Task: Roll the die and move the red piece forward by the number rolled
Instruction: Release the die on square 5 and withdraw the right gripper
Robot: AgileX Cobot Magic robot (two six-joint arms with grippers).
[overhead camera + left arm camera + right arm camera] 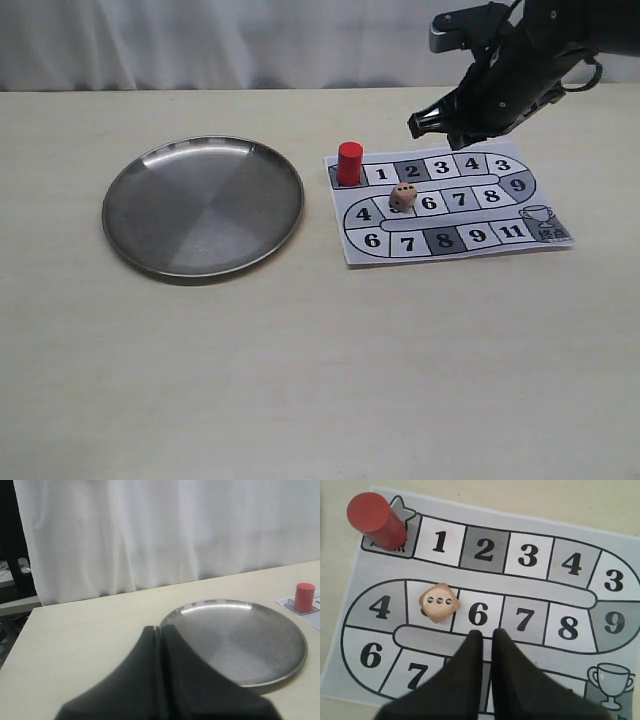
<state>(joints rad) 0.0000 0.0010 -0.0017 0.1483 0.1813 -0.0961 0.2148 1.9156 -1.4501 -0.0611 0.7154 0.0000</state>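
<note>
Right gripper nearly closed, empty | die near its tips, apart | red piece farther

Your right arm reaches in over the table's far right corner, right gripper angled downward, fingers nearly touching, holding nothing. Your left gripper has its fingers pressed together.

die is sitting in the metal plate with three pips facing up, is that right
Not quite. The die does show three pips facing up, but it is not in the metal plate. It lies on the paper game board, on the square between the 4 and the 6. The right wrist view shows this clearly, and the exterior view agrees.
</note>
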